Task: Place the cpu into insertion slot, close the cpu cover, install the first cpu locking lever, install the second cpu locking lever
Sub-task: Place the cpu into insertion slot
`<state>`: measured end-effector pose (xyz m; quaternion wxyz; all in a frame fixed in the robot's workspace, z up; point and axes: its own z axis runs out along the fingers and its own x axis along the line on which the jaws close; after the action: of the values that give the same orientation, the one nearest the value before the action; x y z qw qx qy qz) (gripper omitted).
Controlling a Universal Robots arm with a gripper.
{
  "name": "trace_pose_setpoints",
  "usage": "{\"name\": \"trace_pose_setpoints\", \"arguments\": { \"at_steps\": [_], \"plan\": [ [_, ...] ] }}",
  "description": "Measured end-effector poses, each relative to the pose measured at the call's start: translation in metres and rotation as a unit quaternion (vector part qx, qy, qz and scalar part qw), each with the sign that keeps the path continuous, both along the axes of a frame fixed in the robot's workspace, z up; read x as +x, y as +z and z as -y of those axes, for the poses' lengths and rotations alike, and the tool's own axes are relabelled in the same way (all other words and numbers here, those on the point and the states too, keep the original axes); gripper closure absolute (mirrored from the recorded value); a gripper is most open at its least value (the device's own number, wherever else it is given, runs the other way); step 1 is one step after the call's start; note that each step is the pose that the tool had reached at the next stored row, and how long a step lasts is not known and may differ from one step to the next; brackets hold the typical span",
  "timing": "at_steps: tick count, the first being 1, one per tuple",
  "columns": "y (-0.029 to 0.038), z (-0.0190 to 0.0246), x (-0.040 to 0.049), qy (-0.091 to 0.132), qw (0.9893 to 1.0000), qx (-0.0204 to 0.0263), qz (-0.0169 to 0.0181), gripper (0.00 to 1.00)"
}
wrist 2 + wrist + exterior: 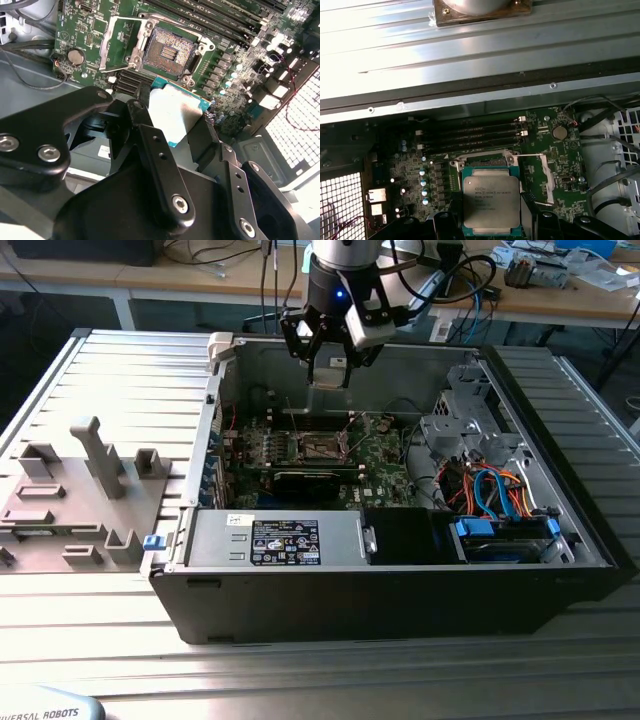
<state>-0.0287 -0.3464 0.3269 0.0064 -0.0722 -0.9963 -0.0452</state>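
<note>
In the exterior view, a slatted metal table (300, 680) runs across the bottom of the frame. On it an open computer case (400, 600) lies on its side. A grey fixture tray (70, 490) sits at the frame's left, beside the case.

Just inside the near wall of the case, a power supply (285, 540) fills the lower left. Blue cables (495, 490) bunch at the lower right. Past them, in the centre of the frame, a long black expansion card (315, 480) lies on the green motherboard (385, 455). The insertion slot (325, 447) is just behind the card.

Higher in the frame, at upper centre, the gripper (328, 368) hangs near the case's far wall. It is clamped on the cpu (328, 376), which shows as a pale square between the black fingers.

In both wrist views the fingers (155, 145) press two opposite edges of the cpu (172, 107) (491, 200). The chip is held level with its silver top facing the cameras, apart from the board.

Beyond it the insertion slot (169, 50) (482, 161) stands empty, with its dark contact field bare in the second wrist view. The cpu cover (120, 42) (542, 180) is swung open and lies beside the slot on the board.

Farther off in the first wrist view are the memory slots (470, 135), a coin cell (560, 132) and the case's bright metal wall (470, 65).

Behind the case in the exterior view, workbenches (560, 295) strewn with cables line the top of the frame.
</note>
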Motion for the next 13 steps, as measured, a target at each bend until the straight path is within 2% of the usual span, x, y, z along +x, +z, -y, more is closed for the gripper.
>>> {"name": "trace_pose_setpoints", "arguments": {
  "at_steps": [13],
  "plan": [
    [-0.0004,0.0000,0.0000,-0.011,0.9999,0.0000,0.0000,0.46]
  ]
}}
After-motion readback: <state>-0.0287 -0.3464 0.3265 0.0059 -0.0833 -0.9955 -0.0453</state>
